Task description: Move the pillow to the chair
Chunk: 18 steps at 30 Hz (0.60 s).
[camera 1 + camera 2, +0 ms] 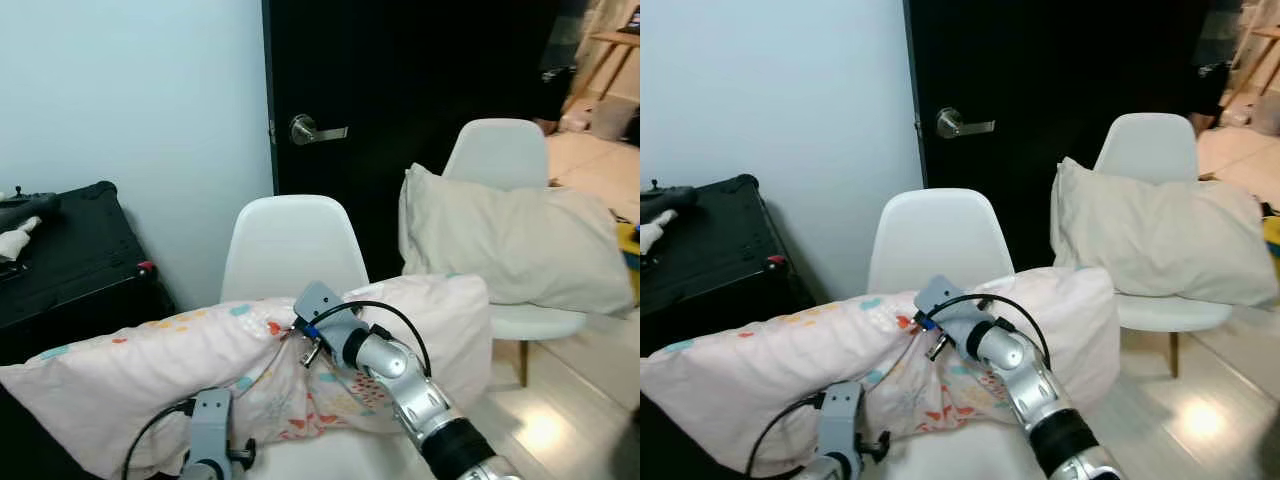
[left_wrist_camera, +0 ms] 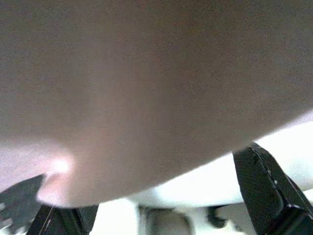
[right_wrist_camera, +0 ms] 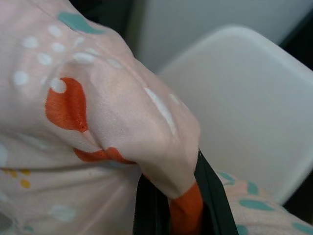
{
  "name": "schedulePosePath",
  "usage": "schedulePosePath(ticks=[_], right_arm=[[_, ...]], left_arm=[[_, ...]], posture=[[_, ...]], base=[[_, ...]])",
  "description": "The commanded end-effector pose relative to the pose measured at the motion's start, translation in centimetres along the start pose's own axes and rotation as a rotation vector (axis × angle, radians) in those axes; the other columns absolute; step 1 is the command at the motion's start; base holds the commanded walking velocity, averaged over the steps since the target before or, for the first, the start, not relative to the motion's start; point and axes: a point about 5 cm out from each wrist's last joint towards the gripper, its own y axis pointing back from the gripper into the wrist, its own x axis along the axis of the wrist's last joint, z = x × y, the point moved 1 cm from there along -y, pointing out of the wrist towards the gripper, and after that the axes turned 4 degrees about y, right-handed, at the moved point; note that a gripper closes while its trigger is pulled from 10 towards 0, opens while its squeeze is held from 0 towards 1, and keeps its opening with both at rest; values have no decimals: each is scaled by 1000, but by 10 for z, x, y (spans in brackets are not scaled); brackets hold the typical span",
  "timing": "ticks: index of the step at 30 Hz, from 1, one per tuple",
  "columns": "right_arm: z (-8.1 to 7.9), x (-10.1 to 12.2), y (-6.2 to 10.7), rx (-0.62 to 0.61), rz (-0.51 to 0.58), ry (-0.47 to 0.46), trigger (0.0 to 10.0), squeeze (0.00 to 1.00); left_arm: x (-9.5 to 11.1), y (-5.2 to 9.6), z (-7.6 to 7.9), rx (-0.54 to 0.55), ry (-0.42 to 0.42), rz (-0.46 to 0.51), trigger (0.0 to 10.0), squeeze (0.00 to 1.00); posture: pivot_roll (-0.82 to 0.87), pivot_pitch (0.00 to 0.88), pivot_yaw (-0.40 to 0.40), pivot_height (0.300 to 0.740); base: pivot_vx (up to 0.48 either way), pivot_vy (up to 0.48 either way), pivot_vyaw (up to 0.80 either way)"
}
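Note:
A pink pillow (image 1: 150,370) with orange and teal prints hangs across the front of a white shell chair (image 1: 290,245), level with its seat. My right gripper (image 3: 181,196) is shut on a bunched fold of the pillow's cover near its upper middle (image 1: 292,335); the chair's back is just behind it. My left arm's wrist (image 1: 210,440) is low under the pillow's near edge. In the left wrist view the pillow's underside (image 2: 146,88) bulges over the left gripper (image 2: 146,191), whose black fingers (image 2: 264,191) stand wide apart, with the white chair seat beyond.
A second white chair (image 1: 500,150) to the right holds a beige pillow (image 1: 510,240). A black door (image 1: 400,100) with a lever handle (image 1: 315,130) stands behind both chairs. At the left, a black case (image 1: 70,250) stands against the pale wall.

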Motion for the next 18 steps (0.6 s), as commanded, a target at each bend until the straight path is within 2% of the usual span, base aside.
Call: schedulePosePath(ticks=[1, 8, 11, 13, 18], right_arm=[[7, 11, -4, -44, 24, 17, 10000, 0], [13, 5, -5, -76, -22, 28, 10000, 0], [14, 5, -5, -82, -24, 29, 10000, 0], [21, 3, -3, -130, -38, 5, 10000, 0], [32, -9, -2, -194, -129, -31, 10000, 0]], left_arm=[[6, -1, 4, -32, 33, 29, 10000, 0], [5, -2, 24, -158, 62, 18, 10000, 0], [4, -2, 25, -164, 61, 17, 10000, 0], [3, -1, 28, -183, 70, 14, 10000, 0], [4, -1, 32, -220, 83, 20, 10000, 0]], posture=[[69, 0, 15, 740], [70, 0, 20, 740], [70, 0, 20, 740], [65, 0, 22, 740], [66, 0, 20, 720]], base=[[0, 0, 0], [0, 0, 0], [0, 0, 0], [0, 0, 0], [0, 0, 0]])
